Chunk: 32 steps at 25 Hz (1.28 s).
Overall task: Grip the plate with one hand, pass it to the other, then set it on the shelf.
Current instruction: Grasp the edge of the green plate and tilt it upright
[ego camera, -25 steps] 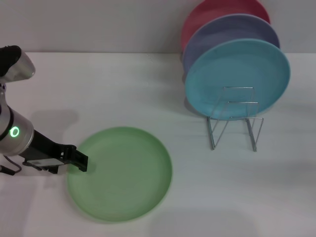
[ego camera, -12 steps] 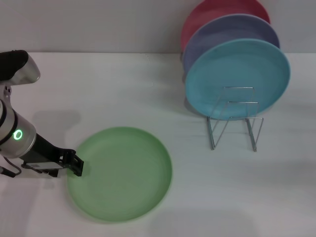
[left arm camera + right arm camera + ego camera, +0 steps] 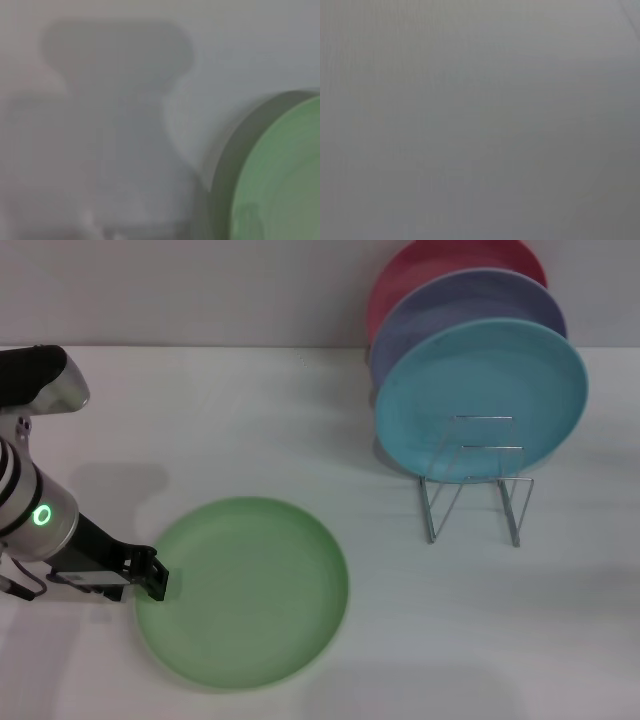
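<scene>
Green plate (image 3: 245, 590) — flat on tabletop (image 3: 250, 430), near left. Left hand (image 3: 157, 574) — at plate's left rim; grip state cannot be told.

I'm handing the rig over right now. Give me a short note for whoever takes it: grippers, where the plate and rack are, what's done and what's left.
Left gripper: low at the table, at the left rim of the green plate; no sure grip visible.
Right gripper: not in any view.
The green plate lies flat on the white table, near the front.
Wire rack: to the right, holding a blue plate, a lavender plate and a red plate upright; its front slots are free.
Done: the approach to the rim.
Left: grip and lift, pass to the right gripper, set the plate in the rack.
</scene>
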{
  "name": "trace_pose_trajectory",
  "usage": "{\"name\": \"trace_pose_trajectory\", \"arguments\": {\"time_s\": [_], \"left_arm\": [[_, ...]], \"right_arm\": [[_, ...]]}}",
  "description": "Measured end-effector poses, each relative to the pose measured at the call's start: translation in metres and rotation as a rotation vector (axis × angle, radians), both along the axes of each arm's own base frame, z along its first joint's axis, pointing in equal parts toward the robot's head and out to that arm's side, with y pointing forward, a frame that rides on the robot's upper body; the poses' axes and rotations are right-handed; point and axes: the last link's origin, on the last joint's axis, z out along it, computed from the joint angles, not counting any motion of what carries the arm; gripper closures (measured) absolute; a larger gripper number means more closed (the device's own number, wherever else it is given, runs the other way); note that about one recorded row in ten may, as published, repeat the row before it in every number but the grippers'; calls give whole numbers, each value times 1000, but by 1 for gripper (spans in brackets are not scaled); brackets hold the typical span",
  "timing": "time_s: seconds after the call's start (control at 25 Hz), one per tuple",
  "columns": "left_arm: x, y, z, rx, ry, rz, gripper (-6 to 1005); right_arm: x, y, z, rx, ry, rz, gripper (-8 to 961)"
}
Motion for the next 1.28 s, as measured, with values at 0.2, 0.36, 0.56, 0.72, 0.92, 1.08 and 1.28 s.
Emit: {"name": "trace_pose_trajectory", "arguments": {"time_s": [0.2, 0.36, 0.56, 0.72, 0.92, 1.08, 1.28], "left_arm": [[2, 1, -1, -9, 6, -11, 575], [2, 1, -3, -18, 9, -11, 602], [2, 1, -4, -20, 11, -14, 636], [2, 1, -5, -21, 12, -13, 660], [3, 2, -7, -26, 16, -23, 684], [4, 3, -8, -30, 19, -28, 737], [5, 3, -8, -30, 19, -30, 787]], "right_arm": [[0, 0, 0, 0, 0, 0, 252], [0, 0, 0, 0, 1, 1, 252], [0, 0, 0, 1, 0, 2, 252], [-1, 0, 0, 3, -1, 5, 252], [-1, 0, 0, 4, -1, 6, 252], [-1, 0, 1, 5, -2, 7, 252], [0, -1, 2, 14, 2, 2, 252]]}}
